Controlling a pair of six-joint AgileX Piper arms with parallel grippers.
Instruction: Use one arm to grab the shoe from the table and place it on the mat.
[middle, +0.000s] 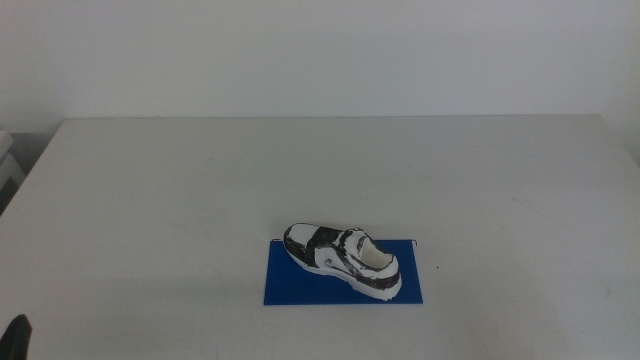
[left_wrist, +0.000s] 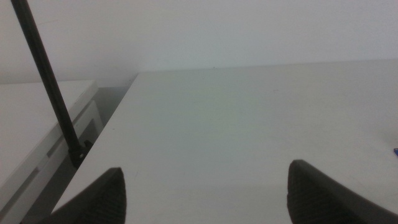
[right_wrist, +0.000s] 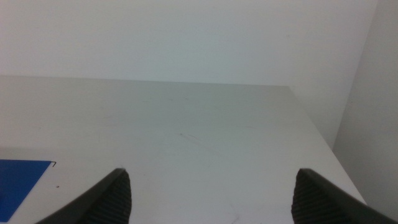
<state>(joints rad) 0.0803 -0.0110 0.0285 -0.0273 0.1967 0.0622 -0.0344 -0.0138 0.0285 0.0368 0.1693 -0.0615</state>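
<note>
The shoe (middle: 342, 260), a white sneaker with black panels, lies on its sole on the blue mat (middle: 290, 285) near the front middle of the white table (middle: 200, 170). Its toe points to the back left. No gripper touches it. My left gripper (left_wrist: 205, 168) is open and empty over the table's left part, and only a dark tip of it (middle: 18, 335) shows at the bottom left of the middle view. My right gripper (right_wrist: 211, 171) is open and empty over the table's right part, with a corner of the mat (right_wrist: 22, 180) in its view.
A thin black pole (left_wrist: 50, 87) stands just off the table's left edge, beside a lower white unit (left_wrist: 37, 118). The table's right edge (right_wrist: 317, 134) runs next to a pale wall.
</note>
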